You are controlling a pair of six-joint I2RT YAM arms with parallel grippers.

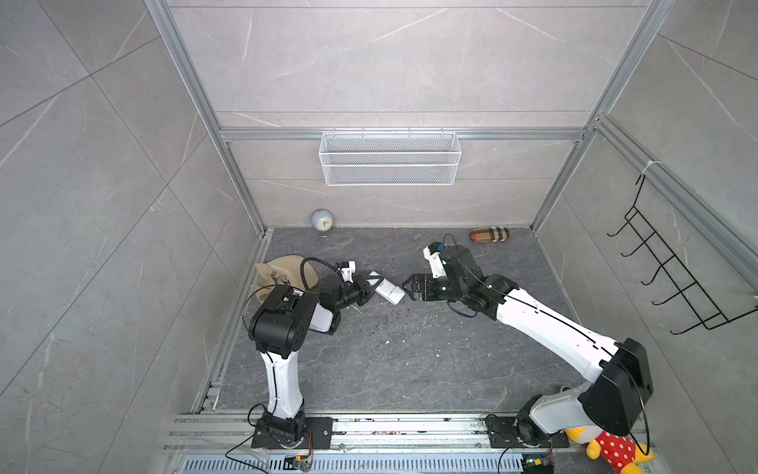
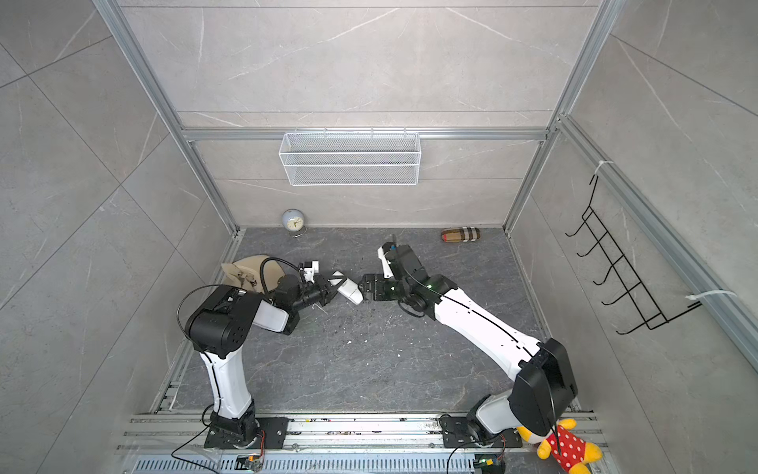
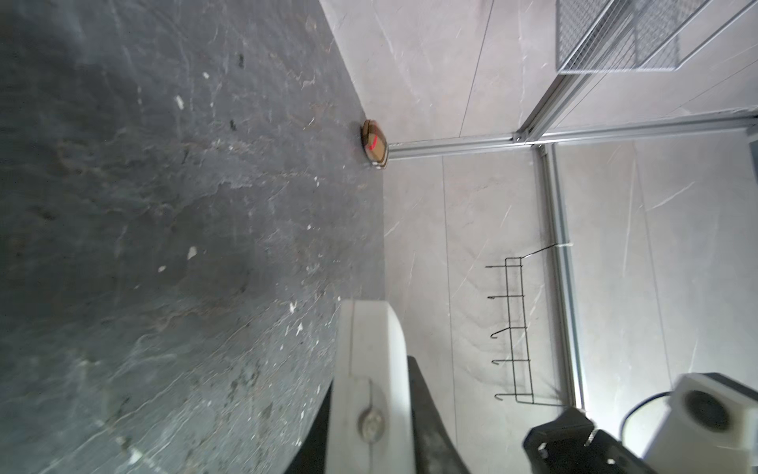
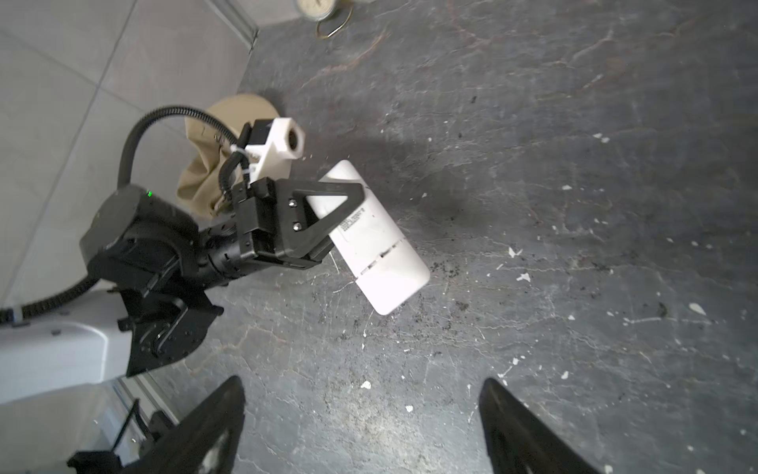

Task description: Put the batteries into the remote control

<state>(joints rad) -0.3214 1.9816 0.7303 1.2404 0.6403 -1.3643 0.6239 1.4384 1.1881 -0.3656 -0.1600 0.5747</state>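
My left gripper (image 1: pixel 370 286) (image 2: pixel 330 287) is shut on the remote control (image 1: pixel 389 290) (image 2: pixel 349 289), a white oblong held tilted just above the dark floor. In the right wrist view the remote control (image 4: pixel 379 250) shows its plain back with a printed label and a seam across it, and the left gripper (image 4: pixel 340 221) clamps its upper half. The left wrist view sees the remote control (image 3: pixel 369 361) edge-on between the jaws. My right gripper (image 1: pixel 406 288) (image 2: pixel 363 289) (image 4: pixel 363 385) stands open beside the remote's free end, holding nothing. The batteries are out of view.
A beige cloth (image 1: pixel 283 271) lies behind the left arm. A small clock (image 1: pixel 323 221) and a plaid case (image 1: pixel 490 235) sit by the back wall. A wire basket (image 1: pixel 389 158) and a black hook rack (image 1: pixel 676 266) hang on the walls. White specks litter the floor (image 1: pixel 410 353).
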